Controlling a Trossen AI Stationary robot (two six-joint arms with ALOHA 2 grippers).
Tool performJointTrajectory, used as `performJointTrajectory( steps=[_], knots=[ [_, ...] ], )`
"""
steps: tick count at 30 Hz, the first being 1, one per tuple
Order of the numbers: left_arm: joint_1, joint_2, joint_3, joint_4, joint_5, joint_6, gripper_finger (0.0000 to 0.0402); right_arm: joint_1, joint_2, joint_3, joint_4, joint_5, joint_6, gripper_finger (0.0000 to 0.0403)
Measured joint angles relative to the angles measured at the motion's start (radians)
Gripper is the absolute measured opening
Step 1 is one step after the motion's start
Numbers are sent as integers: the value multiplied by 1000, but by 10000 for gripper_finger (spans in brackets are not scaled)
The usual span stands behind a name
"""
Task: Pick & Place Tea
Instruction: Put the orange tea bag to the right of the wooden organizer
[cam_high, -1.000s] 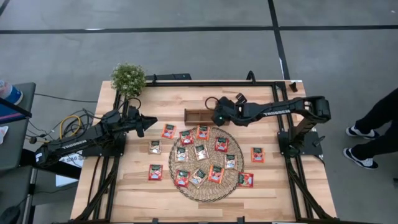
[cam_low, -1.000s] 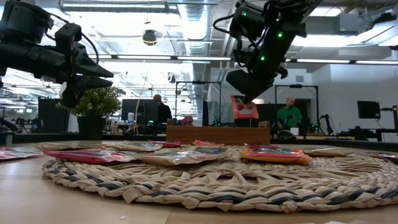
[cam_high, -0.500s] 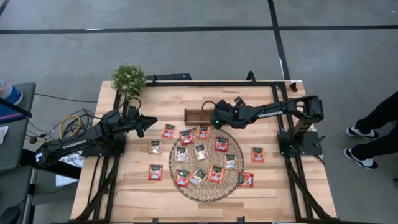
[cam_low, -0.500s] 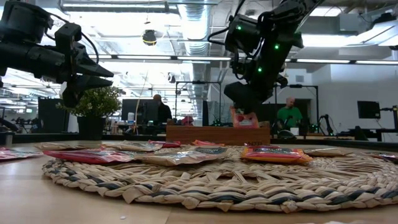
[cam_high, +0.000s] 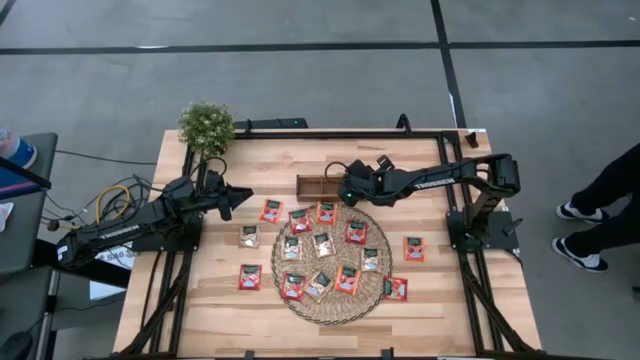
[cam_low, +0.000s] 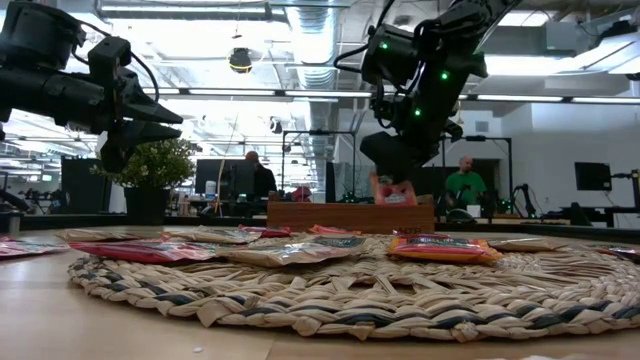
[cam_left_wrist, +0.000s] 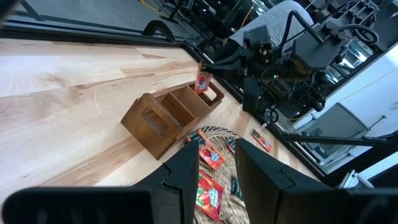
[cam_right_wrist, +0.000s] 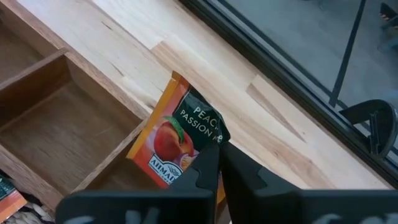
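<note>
From above: right gripper (cam_high: 346, 186) poised over the right end of the wooden tray (cam_high: 318, 187), just beyond the wicker mat (cam_high: 330, 300); tea sachets (cam_high: 322, 244) spread across mat and table (cam_high: 200, 300). Left gripper (cam_high: 228, 196) idle, left of the mat.

At table height: pinched sachet (cam_low: 392, 190) hung upright from the right gripper (cam_low: 392, 176), its lower edge hidden behind the tray wall (cam_low: 350, 215).

Past the left wrist: fingers (cam_left_wrist: 185, 171) parted narrowly, holding nothing; far off, tray (cam_left_wrist: 169, 115) and sachet (cam_left_wrist: 201, 81).

Past the right wrist: fingers (cam_right_wrist: 202, 168) clamped on a peach sachet (cam_right_wrist: 180, 140) tilted over the end compartment (cam_right_wrist: 68, 118).
</note>
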Motion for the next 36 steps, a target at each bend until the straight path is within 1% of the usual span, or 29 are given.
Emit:
performJointTrajectory(
  steps=[12,18,21,26,30,32,36],
  knots=[
    [0,0,0,0,-1,0,95,0,0,0,0,0,0,84],
    [0,0,0,0,-1,0,95,0,-1,2,-10,0,-6,101],
    [0,0,0,0,-1,0,95,5,-13,31,-57,0,-10,102],
    [0,0,0,-1,-2,0,95,21,-64,106,-221,-1,-69,97],
    [0,0,0,-2,-2,0,95,49,-139,151,-427,-18,-80,93],
    [0,0,0,-2,-2,0,95,68,-186,154,-537,-71,-87,93],
    [0,0,0,-4,-2,1,95,102,-275,147,-706,-260,-112,92]
  ],
)
